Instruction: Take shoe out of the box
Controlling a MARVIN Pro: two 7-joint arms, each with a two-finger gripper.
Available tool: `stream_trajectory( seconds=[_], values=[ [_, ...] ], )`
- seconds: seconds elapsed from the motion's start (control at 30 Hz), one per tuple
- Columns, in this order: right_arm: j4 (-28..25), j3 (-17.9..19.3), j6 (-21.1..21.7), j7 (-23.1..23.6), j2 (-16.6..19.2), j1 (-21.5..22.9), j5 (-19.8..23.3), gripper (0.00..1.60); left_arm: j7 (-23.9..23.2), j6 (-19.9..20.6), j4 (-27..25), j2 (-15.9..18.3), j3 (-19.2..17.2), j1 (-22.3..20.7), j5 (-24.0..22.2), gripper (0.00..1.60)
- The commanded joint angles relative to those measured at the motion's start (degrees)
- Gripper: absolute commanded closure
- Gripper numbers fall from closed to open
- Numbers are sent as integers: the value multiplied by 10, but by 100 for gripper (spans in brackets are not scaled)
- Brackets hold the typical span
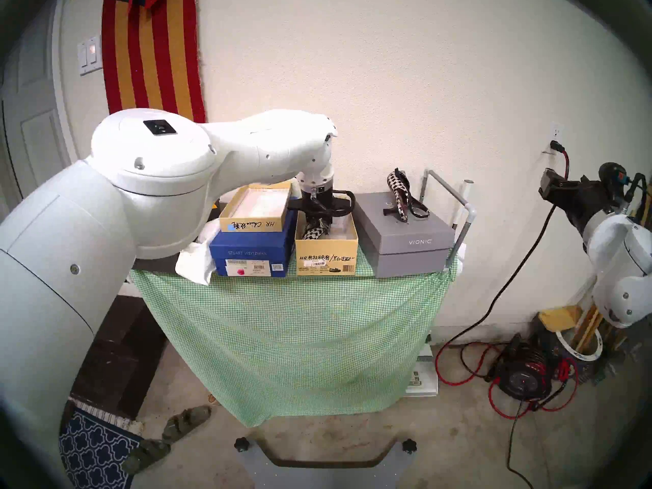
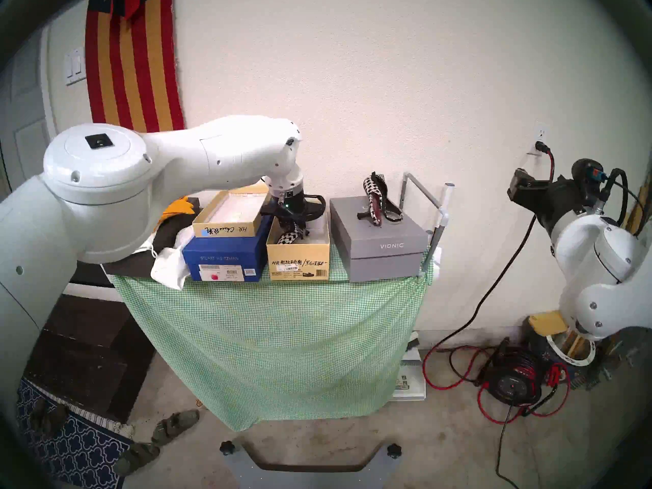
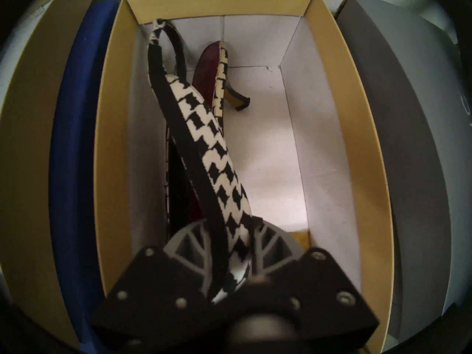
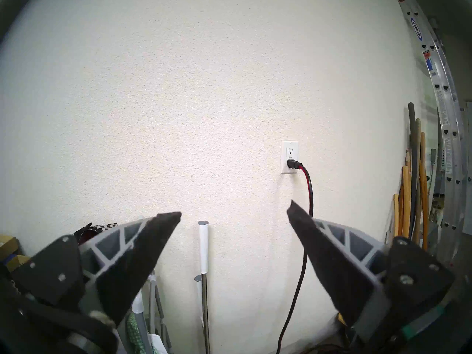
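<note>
Tan cardboard box (image 1: 326, 246) holds the houndstooth shoe (image 3: 217, 151); the left wrist view shows the left gripper (image 3: 231, 246) apparently pinching its upper. Right gripper (image 4: 233, 214) gapes, wall-facing.

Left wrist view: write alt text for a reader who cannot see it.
The left gripper has its fingers closed on a black-and-white patterned heeled shoe lying inside the open tan box, which is white inside. A blue box sits on one side, a grey box on the other.
</note>
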Motion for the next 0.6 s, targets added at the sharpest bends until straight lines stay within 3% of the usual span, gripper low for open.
stream_trajectory(
  seconds=[0.0, 0.57],
  values=[
    [1, -6, 0, -21, 13, 9, -15, 0, 3, -1, 20, -14, -1, -19, 0, 160],
    [1, -25, 0, -32, 42, 26, -64, 0, 8, -1, 47, -14, 1, -59, -9, 160]
  ],
)
